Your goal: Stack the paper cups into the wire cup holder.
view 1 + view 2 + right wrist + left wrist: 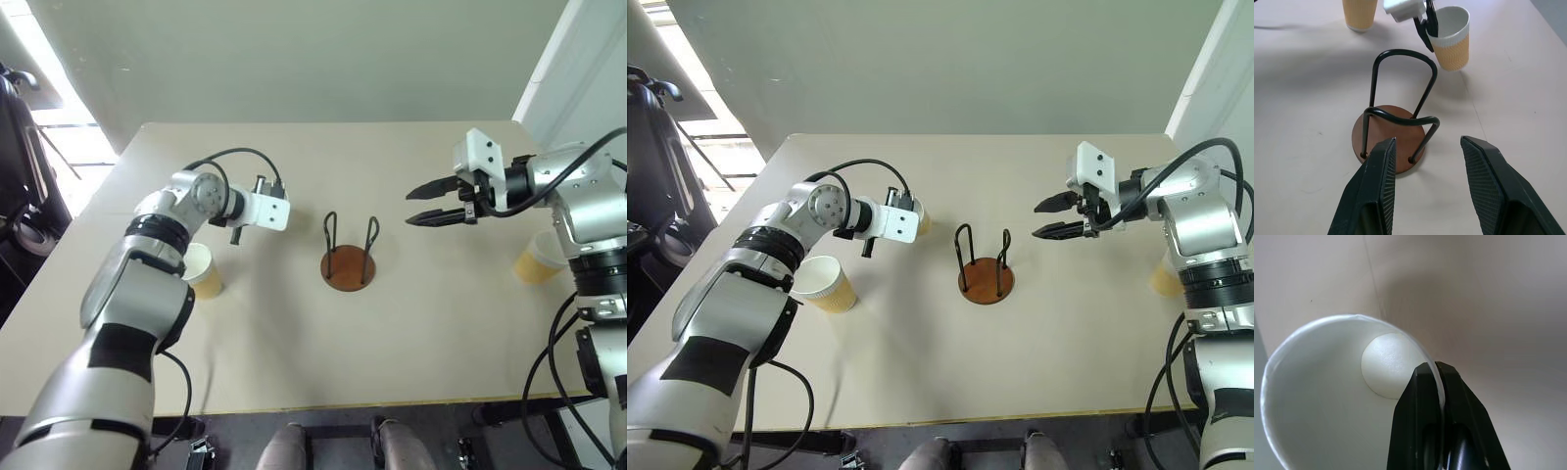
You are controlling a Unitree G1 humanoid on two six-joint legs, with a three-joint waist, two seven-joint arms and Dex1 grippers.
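On the table (921,372), the cup holder (986,277) stands near the middle. To its left, the left gripper (1428,28) pinches the rim of one cup (1451,37), one finger inside the wall, one outside. A second cup (826,284) stands farther left, nearer the front edge. A third cup (538,259) sits at the far right, beside the right arm. The right gripper (1051,217) hovers right of the holder, above the table.
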